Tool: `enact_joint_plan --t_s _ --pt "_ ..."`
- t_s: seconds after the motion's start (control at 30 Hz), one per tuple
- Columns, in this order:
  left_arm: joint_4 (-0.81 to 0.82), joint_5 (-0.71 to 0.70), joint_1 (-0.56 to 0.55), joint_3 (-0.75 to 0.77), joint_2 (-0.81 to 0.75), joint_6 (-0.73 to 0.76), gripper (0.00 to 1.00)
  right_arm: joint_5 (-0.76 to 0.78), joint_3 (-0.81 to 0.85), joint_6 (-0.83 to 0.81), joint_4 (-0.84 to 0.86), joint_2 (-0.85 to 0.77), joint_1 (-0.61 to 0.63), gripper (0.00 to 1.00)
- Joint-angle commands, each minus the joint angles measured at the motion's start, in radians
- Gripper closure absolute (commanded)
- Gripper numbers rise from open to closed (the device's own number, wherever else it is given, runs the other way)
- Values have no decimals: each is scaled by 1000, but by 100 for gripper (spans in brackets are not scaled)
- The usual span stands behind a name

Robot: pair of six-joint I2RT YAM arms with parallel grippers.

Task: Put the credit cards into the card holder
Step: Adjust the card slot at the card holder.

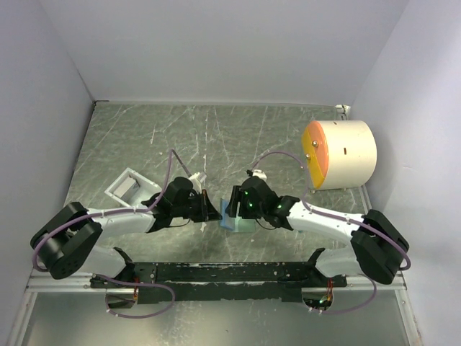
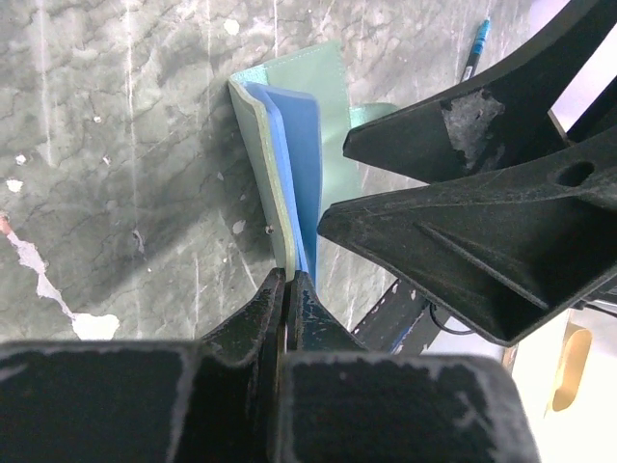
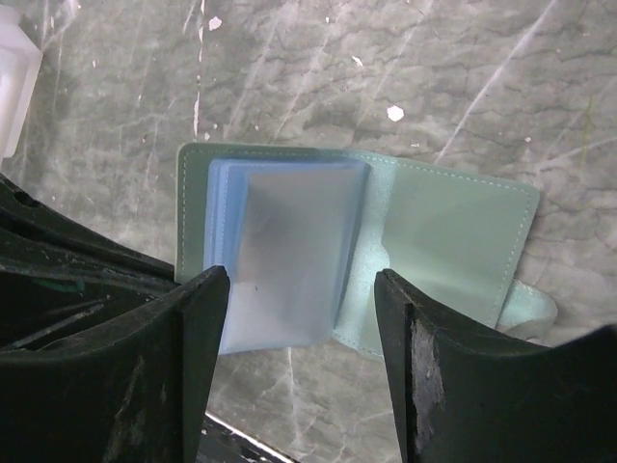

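The card holder (image 1: 232, 222) lies open on the table between my two grippers, pale green outside (image 3: 443, 222) with a light blue pocket leaf (image 3: 289, 241) raised in its middle. My left gripper (image 2: 286, 277) is shut on the lower edge of the holder's upright left cover (image 2: 258, 164). My right gripper (image 3: 302, 275) is open and empty just above the holder, with the blue leaf between its fingers. In the top view the two grippers, left (image 1: 210, 209) and right (image 1: 234, 205), almost meet. No cards show clearly.
A shallow white tray (image 1: 115, 193) with a grey thing (image 1: 127, 186) inside sits left of the left arm. A white cylinder with an orange face (image 1: 338, 155) stands at the right wall. White walls enclose the table.
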Motion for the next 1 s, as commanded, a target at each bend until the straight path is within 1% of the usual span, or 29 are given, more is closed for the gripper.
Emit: enact_joint_plan --t_s 0.0,0.33,0.63,0.97 --pt "-16 -33 -12 10 -15 23 93 7 41 -2 12 41 12 37" --pt "-42 -53 -16 18 -16 38 93 5 52 -3 10 50 24 35" --pt "-44 -59 -16 15 -24 39 93 16 57 -6 8 52 31 30" --pt "-36 -55 -20 9 -28 34 93 5 47 -10 30 86 33 30"
